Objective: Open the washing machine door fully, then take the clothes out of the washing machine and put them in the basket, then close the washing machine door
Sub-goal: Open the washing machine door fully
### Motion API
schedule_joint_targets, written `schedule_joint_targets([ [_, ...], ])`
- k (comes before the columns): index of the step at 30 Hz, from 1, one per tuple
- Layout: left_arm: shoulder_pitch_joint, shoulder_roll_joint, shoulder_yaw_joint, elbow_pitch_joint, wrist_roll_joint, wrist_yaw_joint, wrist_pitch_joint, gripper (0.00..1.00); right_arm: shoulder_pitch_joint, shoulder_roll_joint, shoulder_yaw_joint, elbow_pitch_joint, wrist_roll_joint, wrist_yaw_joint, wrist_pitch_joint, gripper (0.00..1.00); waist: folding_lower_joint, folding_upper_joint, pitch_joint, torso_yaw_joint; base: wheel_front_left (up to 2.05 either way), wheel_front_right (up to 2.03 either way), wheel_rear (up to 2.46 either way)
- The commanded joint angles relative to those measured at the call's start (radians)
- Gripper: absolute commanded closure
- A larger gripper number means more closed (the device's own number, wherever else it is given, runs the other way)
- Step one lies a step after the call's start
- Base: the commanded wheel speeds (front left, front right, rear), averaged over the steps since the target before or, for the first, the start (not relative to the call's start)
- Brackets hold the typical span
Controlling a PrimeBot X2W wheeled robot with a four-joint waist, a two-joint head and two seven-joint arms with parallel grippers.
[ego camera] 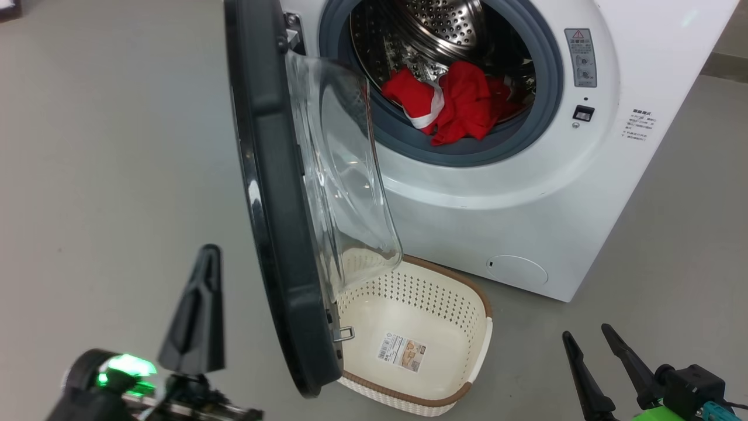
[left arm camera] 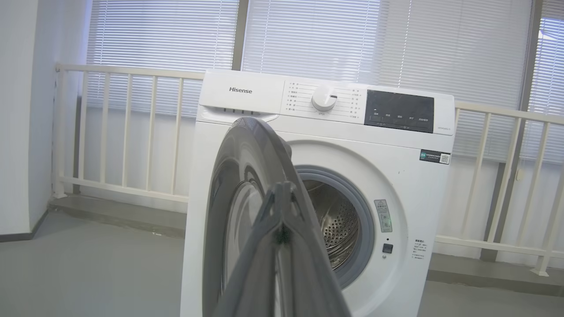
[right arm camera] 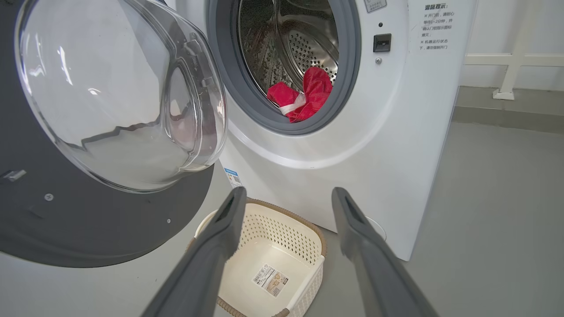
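The washing machine [ego camera: 526, 222] stands with its drum showing, and the washing machine door [ego camera: 274, 204] swings out edge-on towards me, glass bowl facing right. The red clothes [ego camera: 461, 102] lie at the drum's front lip, over the grey gasket. The basket [ego camera: 409, 286] sits on the floor under the door, with nothing in it but its label. My left gripper [ego camera: 209, 252] is shut on nothing, just left of the door's black outer rim. In the left wrist view its closed tips [left arm camera: 282, 187] point at the door's edge [left arm camera: 246, 176]. My right gripper [ego camera: 587, 334] is open, low at the right; in the right wrist view this gripper [right arm camera: 288, 193] points over the basket [right arm camera: 282, 229] towards the clothes [right arm camera: 308, 94].
Grey floor [ego camera: 105, 146] spreads wide to the left of the door and to the right of the machine. A white railing [left arm camera: 128, 132] and window blinds stand behind the machine. A small round flap [ego camera: 517, 270] sits low on the machine's front.
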Motion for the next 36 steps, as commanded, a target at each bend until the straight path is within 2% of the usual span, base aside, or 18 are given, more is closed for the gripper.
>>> schedule_joint_targets([
  [1, -0.034, 0.007, -0.002, -0.052, 0.012, 0.004, -0.006, 1.0, -0.034, -0.016, 0.019, -0.025, -0.006, 0.008, -0.012, 0.0, 0.0, -0.0001, 0.0, -0.003, 0.0, 0.0, 0.0],
  [4, -0.032, 0.007, -0.053, -0.073, 0.014, 0.002, -0.006, 1.0, -0.036, -0.016, 0.02, -0.026, -0.006, 0.008, -0.012, 0.0, 0.0, -0.0001, 0.001, -0.006, 0.0, 0.0, 0.0],
  [8, -0.02, 0.007, -0.172, -0.069, -0.009, -0.015, -0.006, 1.0, -0.041, -0.016, 0.025, -0.029, -0.002, 0.008, -0.012, 0.0, 0.0, -0.0001, 0.006, -0.011, 0.0, 0.0, 0.0],
  [11, -0.004, 0.007, -0.24, -0.004, -0.019, -0.026, -0.006, 1.0, -0.045, -0.019, 0.033, -0.03, 0.004, 0.008, -0.012, 0.0, 0.0, -0.0001, 0.009, -0.015, 0.0, 0.0, 0.0],
  [14, 0.004, 0.007, -0.294, 0.127, -0.031, -0.032, -0.006, 1.0, -0.05, -0.021, 0.041, -0.034, 0.005, 0.008, -0.012, 0.0, 0.0, -0.0001, 0.013, -0.023, 0.0, 0.0, 0.0],
  [21, -0.007, 0.007, -0.275, 0.307, -0.071, -0.026, -0.006, 1.0, -0.048, -0.017, 0.046, -0.035, 0.004, 0.008, -0.012, 0.0, 0.0, -0.0001, 0.009, -0.032, 0.0, 0.0, 0.0],
  [36, -0.009, 0.007, -0.167, 0.365, -0.129, -0.009, -0.006, 1.0, -0.032, -0.011, 0.049, -0.036, 0.002, 0.008, -0.012, 0.0, 0.0, -0.0001, -0.007, -0.026, 0.0, 0.0, 0.0],
])
